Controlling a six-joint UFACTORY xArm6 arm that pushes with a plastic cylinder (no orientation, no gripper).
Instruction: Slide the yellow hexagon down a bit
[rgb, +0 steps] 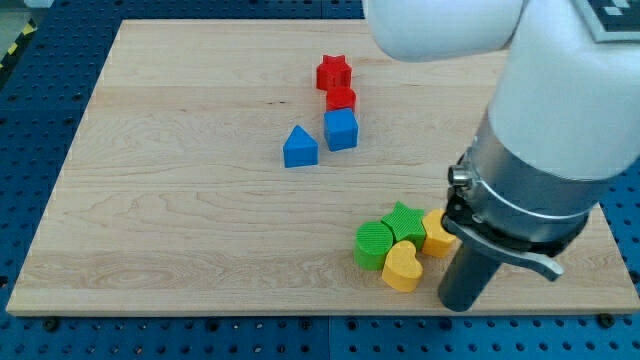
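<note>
The yellow hexagon lies near the board's lower right, its right side hidden behind my arm. It touches the green star on its left. A yellow heart lies just below-left of it, next to a green cylinder. My dark rod comes down at the view's right of this cluster. My tip is below and slightly right of the hexagon, right of the yellow heart, near the board's bottom edge. I cannot tell whether the rod touches the hexagon.
A red star, a red block and a blue cube stand in a column at upper centre. A blue house-shaped block lies left of the cube. The large white and grey arm body covers the board's right side.
</note>
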